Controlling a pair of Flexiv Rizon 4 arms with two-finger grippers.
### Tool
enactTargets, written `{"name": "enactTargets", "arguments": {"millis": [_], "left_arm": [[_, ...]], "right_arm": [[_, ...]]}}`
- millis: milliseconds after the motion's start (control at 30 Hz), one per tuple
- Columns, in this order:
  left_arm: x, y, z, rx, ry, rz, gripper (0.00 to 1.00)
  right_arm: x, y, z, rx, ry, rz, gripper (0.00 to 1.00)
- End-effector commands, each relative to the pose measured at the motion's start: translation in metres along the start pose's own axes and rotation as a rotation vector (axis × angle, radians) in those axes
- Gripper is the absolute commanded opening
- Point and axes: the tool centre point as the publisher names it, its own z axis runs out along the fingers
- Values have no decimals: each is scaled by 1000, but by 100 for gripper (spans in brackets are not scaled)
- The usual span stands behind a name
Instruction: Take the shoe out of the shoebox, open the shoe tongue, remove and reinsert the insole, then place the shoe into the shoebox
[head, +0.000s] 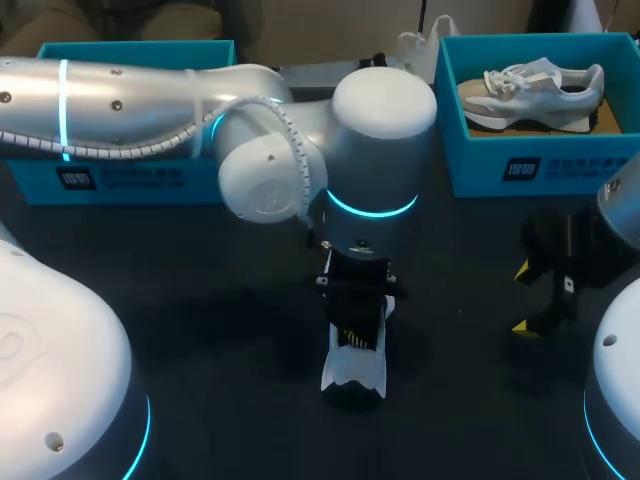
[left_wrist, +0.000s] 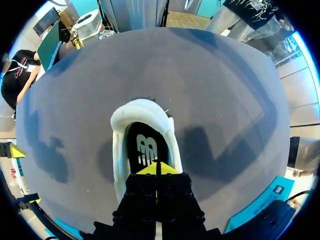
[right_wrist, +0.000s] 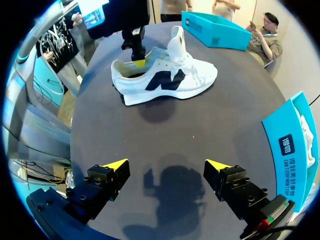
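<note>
The white shoe (right_wrist: 165, 77) lies on its sole on the table (head: 200, 300), well apart from the blue shoebox (head: 540, 160), which carries a small label (head: 520, 170) with print too small to make out and holds a second shoe (head: 530, 92). The left gripper (left_wrist: 157, 169) has its yellow tips pressed together, down in the shoe's opening above the dark insole (left_wrist: 145, 147) with its white logo (left_wrist: 146, 150); whether they pinch anything I cannot tell. The right gripper (right_wrist: 167, 170) hangs wide open over bare table and grips nothing, and in the head view the left arm (head: 300, 150) hides most of the shoe.
</note>
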Motion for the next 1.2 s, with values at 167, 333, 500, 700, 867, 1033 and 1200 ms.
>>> {"name": "enactTargets", "arguments": {"millis": [167,333,500,700,867,1033,1200], "left_arm": [[-4,8,6,-9,-3,-18,0],[-6,14,9,-9,0,-36,0],[-7,15,9,-8,8,-38,0],[-8,15,10,-7,18,-30,100],[-5,17,9,-11,17,-42,100],[-1,23,8,-3,4,-56,100],[-1,23,0,5,-23,-43,100]], "right_arm": [[1,0,0,3,-3,1,100],[1,0,0,3,-3,1,100],[1,0,0,3,-3,1,100],[1,0,0,3,-3,1,100],[1,0,0,3,-3,1,100],[1,0,0,3,-3,1,100],[1,0,0,3,-3,1,100]]}}
